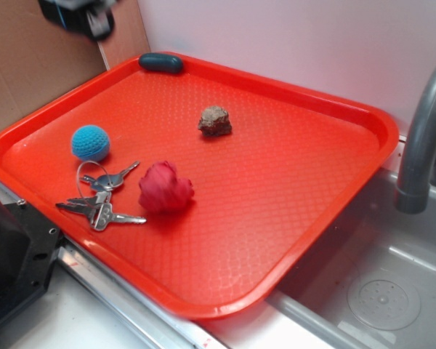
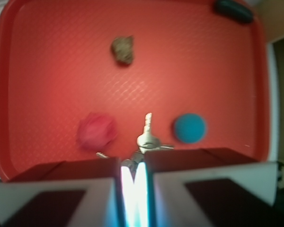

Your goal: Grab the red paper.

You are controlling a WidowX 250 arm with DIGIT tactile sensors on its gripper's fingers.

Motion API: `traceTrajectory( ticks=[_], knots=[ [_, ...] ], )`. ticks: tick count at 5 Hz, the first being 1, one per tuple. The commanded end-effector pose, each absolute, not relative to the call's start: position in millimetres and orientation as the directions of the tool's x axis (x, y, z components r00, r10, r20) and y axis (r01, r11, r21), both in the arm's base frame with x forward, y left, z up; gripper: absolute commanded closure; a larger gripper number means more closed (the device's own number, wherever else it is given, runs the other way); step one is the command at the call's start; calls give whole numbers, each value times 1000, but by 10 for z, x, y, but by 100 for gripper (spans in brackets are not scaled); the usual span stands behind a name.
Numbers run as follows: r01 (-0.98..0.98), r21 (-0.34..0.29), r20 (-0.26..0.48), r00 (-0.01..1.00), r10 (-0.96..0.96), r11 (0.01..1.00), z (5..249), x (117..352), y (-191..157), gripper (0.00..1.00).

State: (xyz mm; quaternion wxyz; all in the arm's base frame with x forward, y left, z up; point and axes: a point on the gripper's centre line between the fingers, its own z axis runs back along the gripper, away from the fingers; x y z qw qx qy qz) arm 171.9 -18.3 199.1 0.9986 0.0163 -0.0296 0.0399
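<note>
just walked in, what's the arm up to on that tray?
The WidowX is after the red paper, a crumpled wad on the red tray beside the keys. Nothing is held yet: the gripper hangs high over the tray's near edge, fingers nearly together. The blue ball, brown rock and dark object sit untouched.

Blocky pale-grey gripper (image 2: pixel 134 189), dark inset panels, bright light between jaws; black body in exterior view.
</note>
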Motion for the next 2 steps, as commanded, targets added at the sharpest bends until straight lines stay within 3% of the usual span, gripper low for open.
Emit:
traceTrajectory(
  ticks=[1, 2],
  knots=[
    [131, -85, 71, 990, -125, 988, 1803, 1841, -149, 0],
    [371, -38, 41, 928, -370, 928, 1408, 1872, -444, 0]
  ],
)
